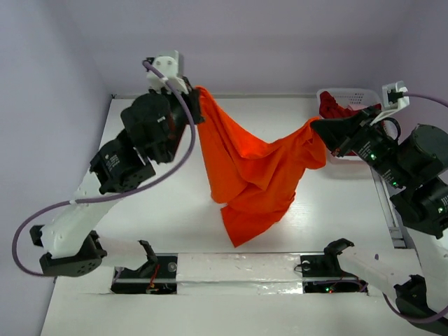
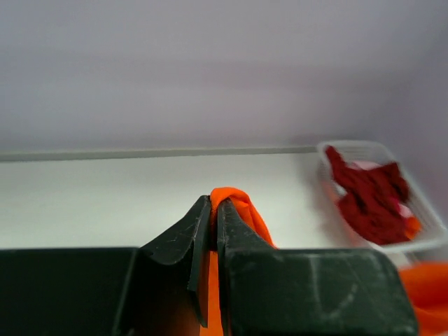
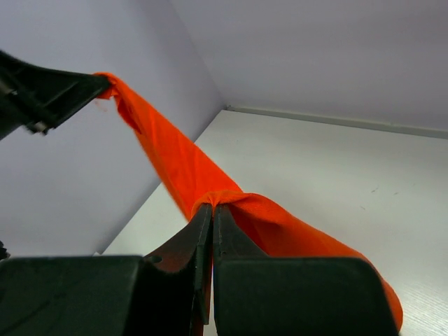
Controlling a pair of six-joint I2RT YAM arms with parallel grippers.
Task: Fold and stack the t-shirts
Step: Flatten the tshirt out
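The bright orange t-shirt point(image 1: 248, 175) hangs in the air between both arms, sagging in the middle, its lower end near the table's front. My left gripper point(image 1: 197, 103) is shut on one upper edge of it, high at the back left; the pinched cloth point(image 2: 234, 203) shows between its fingers. My right gripper point(image 1: 316, 131) is shut on the other upper edge at the right; the cloth point(image 3: 231, 210) runs from it up to the left gripper point(image 3: 98, 87). Dark red t-shirts point(image 1: 336, 108) lie crumpled in the white basket point(image 1: 353, 93), also seen in the left wrist view point(image 2: 367, 199).
The white lattice basket point(image 2: 427, 210) stands at the back right corner behind the right arm. A white rail with the arm bases point(image 1: 238, 269) runs along the near edge. Walls close in at the back and left.
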